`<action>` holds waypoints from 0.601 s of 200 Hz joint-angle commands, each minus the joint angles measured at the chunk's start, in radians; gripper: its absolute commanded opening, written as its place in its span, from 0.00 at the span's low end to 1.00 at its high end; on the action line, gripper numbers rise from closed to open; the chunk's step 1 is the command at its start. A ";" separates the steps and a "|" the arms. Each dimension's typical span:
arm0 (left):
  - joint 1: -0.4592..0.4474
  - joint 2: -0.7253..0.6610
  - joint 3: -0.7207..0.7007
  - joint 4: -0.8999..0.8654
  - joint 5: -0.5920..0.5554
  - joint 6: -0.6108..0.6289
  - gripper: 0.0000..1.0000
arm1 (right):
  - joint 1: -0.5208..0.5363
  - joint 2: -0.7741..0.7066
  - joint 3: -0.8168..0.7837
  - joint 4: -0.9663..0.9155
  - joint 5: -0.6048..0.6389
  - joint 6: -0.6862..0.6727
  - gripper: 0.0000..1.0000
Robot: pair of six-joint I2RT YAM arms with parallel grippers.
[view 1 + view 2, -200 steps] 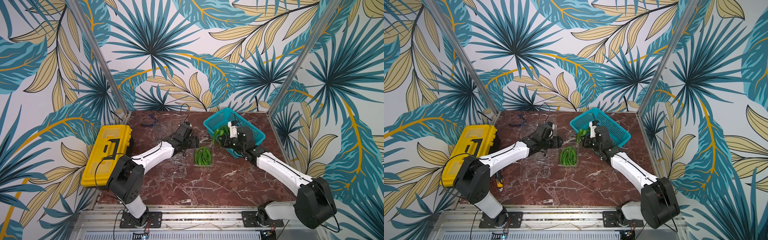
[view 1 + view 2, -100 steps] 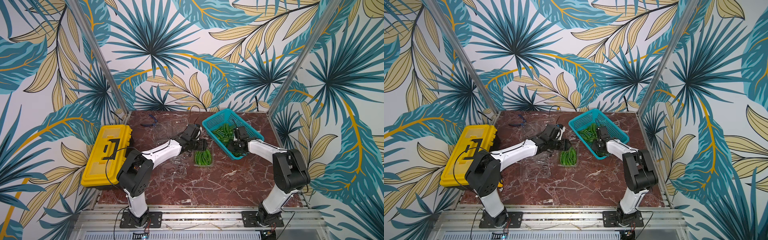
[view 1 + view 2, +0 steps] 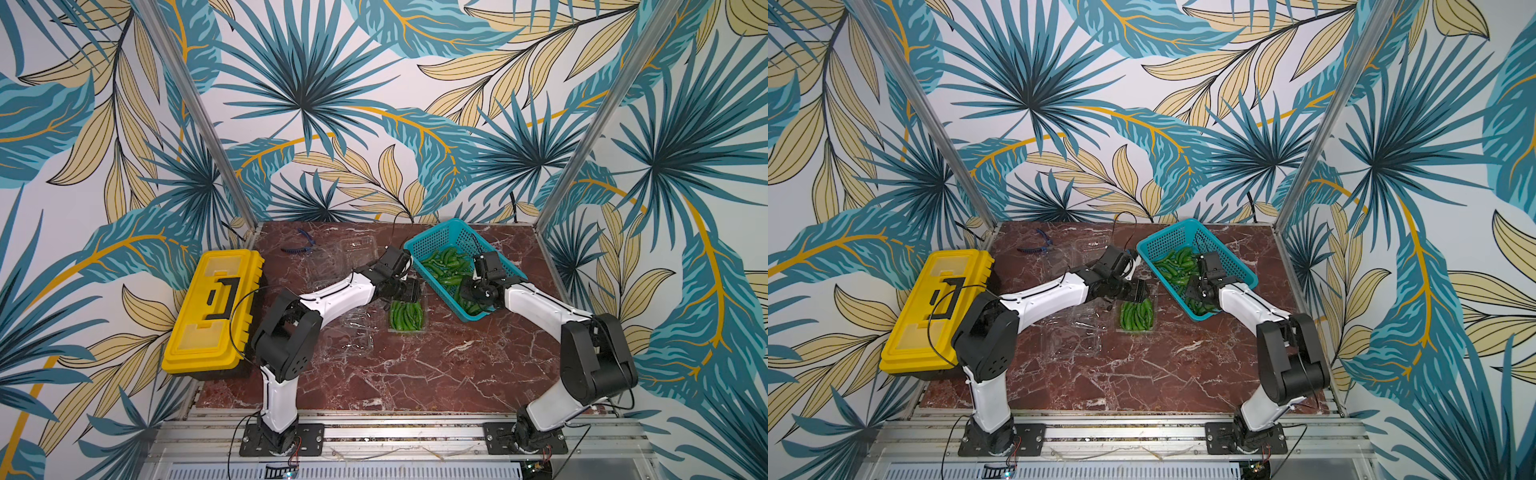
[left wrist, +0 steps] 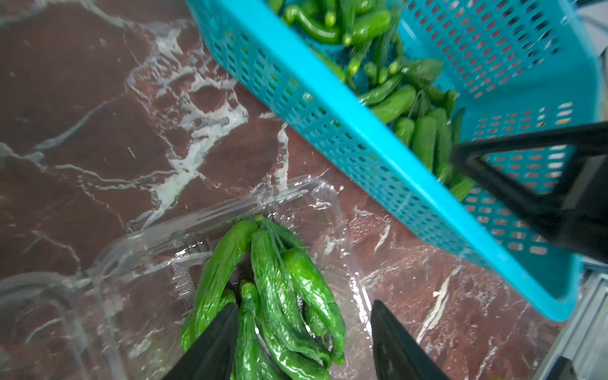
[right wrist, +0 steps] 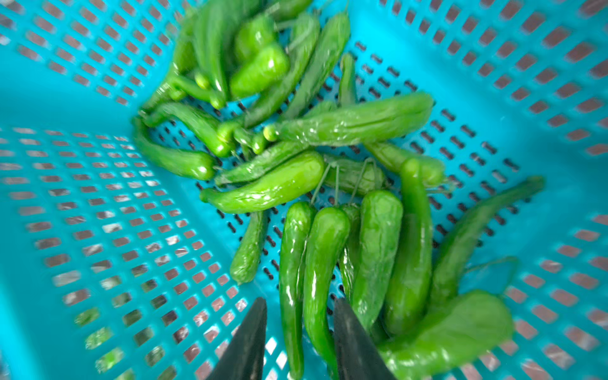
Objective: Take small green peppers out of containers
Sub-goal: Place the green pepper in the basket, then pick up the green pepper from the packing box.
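Left pincer (image 4: 304,302) hangs open over the peppers (image 4: 279,273) in a clear box (image 4: 289,189) just beside the teal basket (image 4: 371,141). Right pincer (image 5: 300,299), jaws parted, sits inside that basket above loose peppers (image 5: 355,121). Another clear box (image 3: 359,248) lies farther from the basket.

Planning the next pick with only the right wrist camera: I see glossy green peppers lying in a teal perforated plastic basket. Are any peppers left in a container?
Observer: Yes. A clear plastic clamshell container beside the teal perforated basket holds a bunch of slim green peppers.
Operator: Where is the left gripper?
Observer: The left gripper hangs over that bunch, jaws open.
Operator: Other containers?
Observer: Two more clear clamshells, one farther back, one to its left; both look empty.
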 commanded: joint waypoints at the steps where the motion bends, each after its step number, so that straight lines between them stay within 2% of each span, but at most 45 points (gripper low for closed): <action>1: -0.005 0.033 0.060 -0.076 0.004 0.028 0.60 | 0.002 -0.048 -0.032 -0.017 0.046 -0.018 0.36; 83: -0.012 0.143 0.156 -0.197 -0.030 0.042 0.45 | 0.003 -0.070 -0.038 -0.015 0.026 -0.015 0.36; 120: -0.012 0.195 0.202 -0.226 -0.045 0.050 0.43 | 0.003 -0.048 -0.022 -0.015 -0.029 -0.023 0.36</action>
